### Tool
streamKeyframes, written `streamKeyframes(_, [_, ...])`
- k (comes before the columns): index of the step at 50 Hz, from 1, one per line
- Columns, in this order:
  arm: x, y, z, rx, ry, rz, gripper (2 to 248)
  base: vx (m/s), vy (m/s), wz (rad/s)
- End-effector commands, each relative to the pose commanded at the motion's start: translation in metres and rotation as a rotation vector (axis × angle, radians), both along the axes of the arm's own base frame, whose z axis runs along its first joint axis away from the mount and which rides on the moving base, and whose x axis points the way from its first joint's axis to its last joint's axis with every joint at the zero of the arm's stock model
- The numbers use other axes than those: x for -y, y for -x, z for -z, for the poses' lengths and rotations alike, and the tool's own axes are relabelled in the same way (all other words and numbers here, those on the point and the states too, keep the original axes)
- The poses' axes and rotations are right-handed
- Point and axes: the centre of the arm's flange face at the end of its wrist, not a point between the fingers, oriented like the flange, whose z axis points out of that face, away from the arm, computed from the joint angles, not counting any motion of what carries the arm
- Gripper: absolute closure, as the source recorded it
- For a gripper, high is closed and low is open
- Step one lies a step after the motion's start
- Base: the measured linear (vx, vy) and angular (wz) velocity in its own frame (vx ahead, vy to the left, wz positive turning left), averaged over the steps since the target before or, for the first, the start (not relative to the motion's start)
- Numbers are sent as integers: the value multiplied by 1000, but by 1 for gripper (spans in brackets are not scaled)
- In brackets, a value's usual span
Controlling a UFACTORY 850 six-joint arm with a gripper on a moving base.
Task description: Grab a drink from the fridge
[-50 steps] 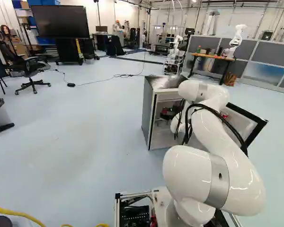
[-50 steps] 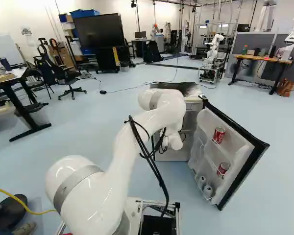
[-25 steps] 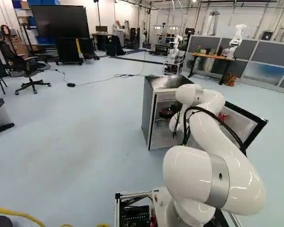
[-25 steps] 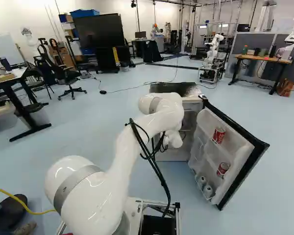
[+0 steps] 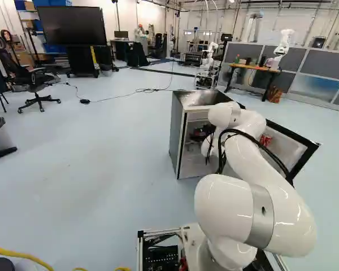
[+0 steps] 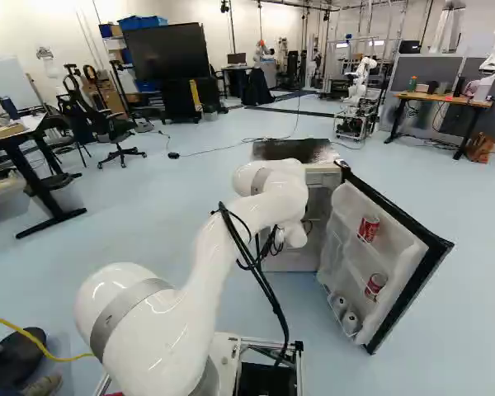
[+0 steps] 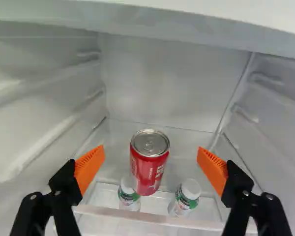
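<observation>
Lower by a little than in the earlier frames, the far part of the white arm [image 5: 250, 148] has dipped, while the fridge [image 5: 178, 138] and its open door [image 6: 398, 262] look unchanged. At the arm's end, the black tool [image 5: 199, 134] is inside the fridge, its two fingers spread wide apart, the orange pads [image 7: 89, 165] facing each other with nothing gripped. Ahead of the tool, roughly centred between the lines of its fingers and touching neither, a red drink can [image 7: 148, 162] stands upright with its silver top visible. Near the can's lower part, one small white-capped bottle [image 7: 130, 200] appears to one side and a second white-capped bottle [image 7: 185, 199] to the other; whether they share the can's level cannot be told. Beyond the can is the fridge's pale back wall [image 7: 172, 81]. Outside, to the right of the tool, the door's inner shelves hold an upper red can [image 6: 369, 228] and, below it, a lower red can [image 6: 375, 285].
</observation>
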Motion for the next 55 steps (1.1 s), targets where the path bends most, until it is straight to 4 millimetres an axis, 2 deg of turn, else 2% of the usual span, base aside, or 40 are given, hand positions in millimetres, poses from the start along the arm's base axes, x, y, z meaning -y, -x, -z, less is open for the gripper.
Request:
streamKeyframes(8, [0,0,0,0,0,0,3,0,0,0])
streamKeyframes(9, [0,0,0,0,0,0,13,0,0,0])
streamKeyframes(13, [0,0,0,0,0,0,13,0,0,0])
streamKeyframes(14, [0,0,0,0,0,0,51,0,0,0])
streamKeyframes(18, [0,0,0,0,0,0,51,0,0,0])
streamKeyframes(19, [0,0,0,0,0,0,89,0,0,0])
streamKeyframes(23, [0,0,0,0,0,0,89,0,0,0])
streamKeyframes(24, [0,0,0,0,0,0,128,0,0,0])
streamKeyframes(29, [0,0,0,0,0,0,128,0,0,0])
streamKeyframes(30, [0,0,0,0,0,0,155,0,0,0])
streamKeyframes(42, [0,0,-2,0,0,0,156,0,0,0])
streamKeyframes(55, [0,1,-18,0,0,1,156,0,0,0])
